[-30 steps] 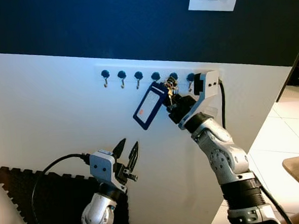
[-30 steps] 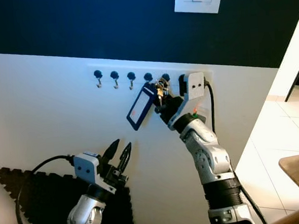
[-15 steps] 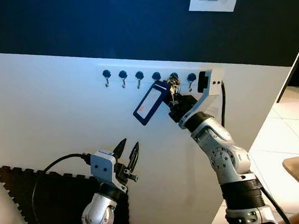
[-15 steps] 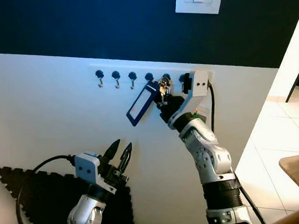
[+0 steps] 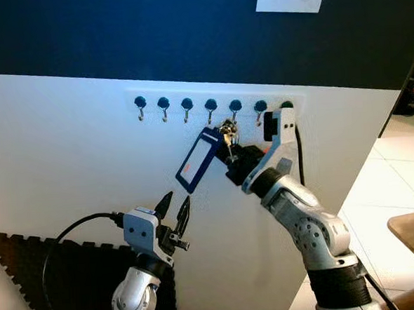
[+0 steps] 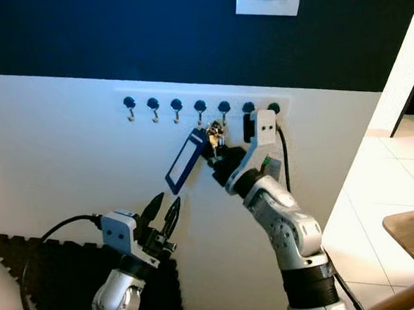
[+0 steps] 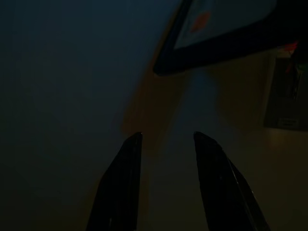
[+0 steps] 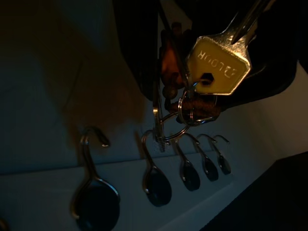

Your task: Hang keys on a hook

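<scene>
- Right gripper (image 5: 229, 153) clamped on keys (image 5: 227, 131) — held just below hook rail (image 5: 211, 107), ring presented for hooking.
- Blue tag (image 5: 197, 159) dangling sideways.
- Left gripper (image 5: 174, 210) idle low — fingers narrowly parted.

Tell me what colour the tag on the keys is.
The tag has a dark blue frame around a white face with a small red mark, clearest in the left eye view.

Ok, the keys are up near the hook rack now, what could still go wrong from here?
The right gripper holds the keys just below the row of hooks, not on one yet, so releasing now would likely drop them. The hooks sit close together, so the ring could snag a neighbouring one. The tilted blue tag may swing and pull the ring off.
</scene>
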### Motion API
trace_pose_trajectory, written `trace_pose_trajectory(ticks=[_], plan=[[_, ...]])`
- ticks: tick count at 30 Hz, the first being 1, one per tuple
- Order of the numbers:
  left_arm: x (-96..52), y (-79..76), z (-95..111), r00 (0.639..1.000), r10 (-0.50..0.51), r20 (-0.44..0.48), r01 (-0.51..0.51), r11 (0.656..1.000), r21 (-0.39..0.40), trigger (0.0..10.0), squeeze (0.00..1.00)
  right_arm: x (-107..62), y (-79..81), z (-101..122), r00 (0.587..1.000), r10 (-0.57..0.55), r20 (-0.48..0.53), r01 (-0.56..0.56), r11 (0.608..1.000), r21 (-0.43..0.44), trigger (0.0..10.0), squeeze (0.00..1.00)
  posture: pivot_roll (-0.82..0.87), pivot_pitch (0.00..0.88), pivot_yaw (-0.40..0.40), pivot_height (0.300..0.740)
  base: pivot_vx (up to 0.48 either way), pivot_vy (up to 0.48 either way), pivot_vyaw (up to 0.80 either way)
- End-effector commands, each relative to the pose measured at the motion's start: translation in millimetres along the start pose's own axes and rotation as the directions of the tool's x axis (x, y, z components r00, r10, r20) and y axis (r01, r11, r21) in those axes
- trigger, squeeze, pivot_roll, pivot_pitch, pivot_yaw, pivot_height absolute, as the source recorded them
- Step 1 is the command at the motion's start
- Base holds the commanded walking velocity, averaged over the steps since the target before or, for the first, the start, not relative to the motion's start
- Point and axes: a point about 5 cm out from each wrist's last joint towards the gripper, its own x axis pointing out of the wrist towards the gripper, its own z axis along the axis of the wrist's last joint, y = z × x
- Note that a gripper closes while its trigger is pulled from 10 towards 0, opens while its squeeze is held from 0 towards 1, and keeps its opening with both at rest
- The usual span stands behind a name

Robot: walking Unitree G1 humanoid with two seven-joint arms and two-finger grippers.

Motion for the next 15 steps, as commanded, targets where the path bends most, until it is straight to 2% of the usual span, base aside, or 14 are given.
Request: trace_pose_trajectory(ticks=[1, 6, 15], plan=[[-0.9, -1.8, -0.3, 1.000, -0.005, -0.011, 0.005, 1.000, 0.003, 10.0, 0.00, -3.2, 2.5, 0.8, 1.000, 0.007, 0.005, -0.007, 1.000, 0.014, 10.0, 0.00, 0.05, 0.095, -0.059, 0.740, 0.000, 0.000, 0.00], [-0.7, -2.0, -0.4, 1.000, -0.007, -0.010, 0.007, 1.000, 0.002, 10.0, 0.00, -4.8, 4.2, 2.8, 1.000, 0.017, 0.011, -0.017, 1.000, 0.008, 10.0, 0.00, 0.04, 0.093, -0.058, 0.740, 0.000, 0.000, 0.00], [-0.3, -1.8, -0.3, 1.000, -0.003, -0.006, 0.003, 1.000, 0.001, 10.0, 0.00, -3.2, 9.1, 19.7, 0.993, 0.061, 0.101, -0.059, 0.998, -0.024, 10.0, 0.00, 0.04, 0.092, -0.060, 0.740, 0.000, 0.000, 0.00]])
